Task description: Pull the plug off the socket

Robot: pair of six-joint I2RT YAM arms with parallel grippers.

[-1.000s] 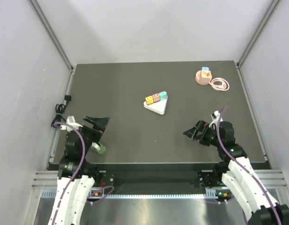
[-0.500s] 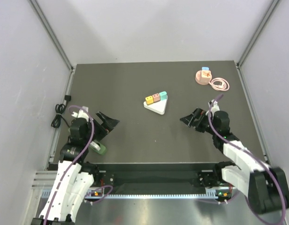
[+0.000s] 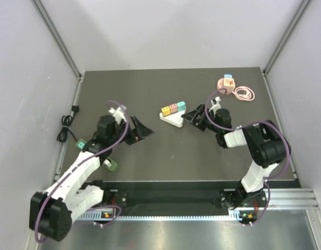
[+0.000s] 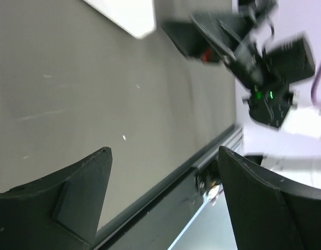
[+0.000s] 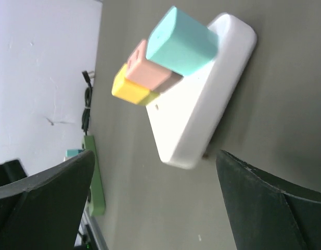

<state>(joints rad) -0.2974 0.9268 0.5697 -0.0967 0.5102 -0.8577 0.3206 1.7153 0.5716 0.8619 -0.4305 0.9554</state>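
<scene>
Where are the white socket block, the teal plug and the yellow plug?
white socket block (image 5: 202, 112), right wrist view, on its bare white face.
teal plug (image 5: 182, 41), right wrist view, on its broad side.
yellow plug (image 5: 130, 87), right wrist view, on its side face.

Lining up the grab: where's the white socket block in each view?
Top external: white socket block, near the middle.
Left wrist: only its corner, at the top edge.
Right wrist: centre frame, three plugs on it.
Landmark: right gripper, just beside the block; it is the dark shape at the top of the left wrist view.
</scene>
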